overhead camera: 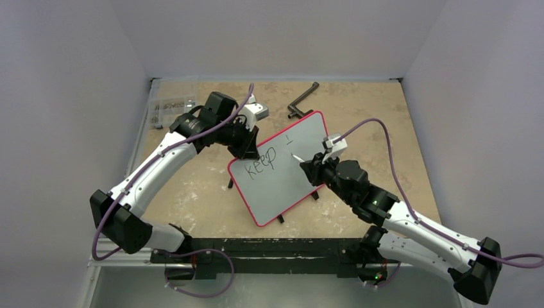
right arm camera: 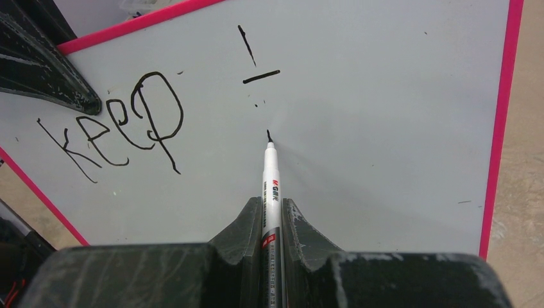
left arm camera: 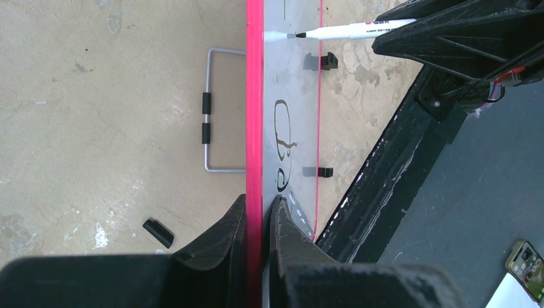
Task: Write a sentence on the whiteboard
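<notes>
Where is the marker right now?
Right wrist view: the marker sits in the right tool, its tip at the whiteboard, right of the word keep.

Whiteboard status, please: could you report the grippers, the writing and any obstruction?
Left gripper shut on whiteboard rim. Right gripper shut on marker, tip at board. Sentence: "keep" plus two strokes. Nothing in the way.

The right gripper (right arm camera: 272,204) clamps a white marker (right arm camera: 270,179) whose black tip stands on or just above the whiteboard (right arm camera: 398,128), below two short strokes (right arm camera: 260,77), right of the word "keep" (right arm camera: 122,128).
</notes>
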Controlling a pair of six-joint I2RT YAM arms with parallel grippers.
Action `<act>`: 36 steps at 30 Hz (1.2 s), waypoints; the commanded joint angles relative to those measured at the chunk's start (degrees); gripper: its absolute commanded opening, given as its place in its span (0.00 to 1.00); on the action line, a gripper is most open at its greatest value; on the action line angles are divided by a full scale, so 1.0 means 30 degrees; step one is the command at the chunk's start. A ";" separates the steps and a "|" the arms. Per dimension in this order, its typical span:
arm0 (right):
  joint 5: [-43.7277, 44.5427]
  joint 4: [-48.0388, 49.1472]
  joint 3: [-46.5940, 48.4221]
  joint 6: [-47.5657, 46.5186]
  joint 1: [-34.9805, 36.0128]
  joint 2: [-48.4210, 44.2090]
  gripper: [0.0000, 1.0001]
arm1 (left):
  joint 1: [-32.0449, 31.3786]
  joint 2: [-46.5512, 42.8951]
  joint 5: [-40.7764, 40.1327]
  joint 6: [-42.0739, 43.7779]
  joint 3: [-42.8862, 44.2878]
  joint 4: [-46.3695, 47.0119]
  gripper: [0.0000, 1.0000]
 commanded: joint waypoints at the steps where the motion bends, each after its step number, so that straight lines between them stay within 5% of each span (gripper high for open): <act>1: 0.0301 -0.0436 0.0186 0.0433 -0.0062 0.0024 0.00 | -0.0024 0.0168 -0.4917 0.2511 -0.0700 -0.1304 0.00; 36: 0.3070 0.0799 0.3905 -0.1749 -0.0058 0.0950 0.00 | -0.0024 0.0170 -0.5558 0.2512 -0.0749 -0.1264 0.00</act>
